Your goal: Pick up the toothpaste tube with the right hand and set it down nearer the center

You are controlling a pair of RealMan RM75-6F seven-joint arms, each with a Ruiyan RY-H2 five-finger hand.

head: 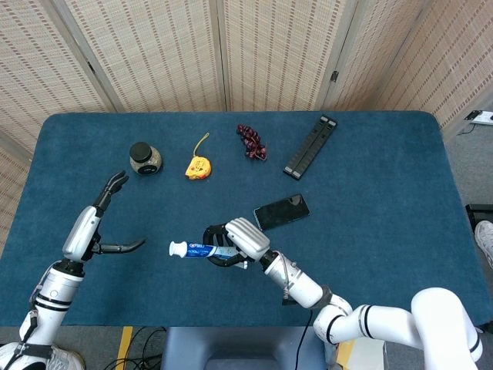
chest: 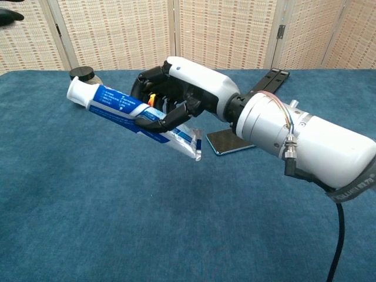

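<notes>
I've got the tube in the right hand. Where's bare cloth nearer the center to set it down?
Bare cloth lies between the tape measure above, the phone to the right, and the right hand holding the tube. The back row is crowded: jar, beads, black bar. The left hand is off to the side.

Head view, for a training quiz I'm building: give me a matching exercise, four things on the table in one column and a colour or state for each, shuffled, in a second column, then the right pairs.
Things:
1. toothpaste tube
2. tape measure
3. phone
4. left hand

States:
A. yellow, lying near the jar
B. open, holding nothing
C. gripped by the right hand
D. dark, lying flat beside the right hand

Pairs: 1-C, 2-A, 3-D, 4-B
</notes>
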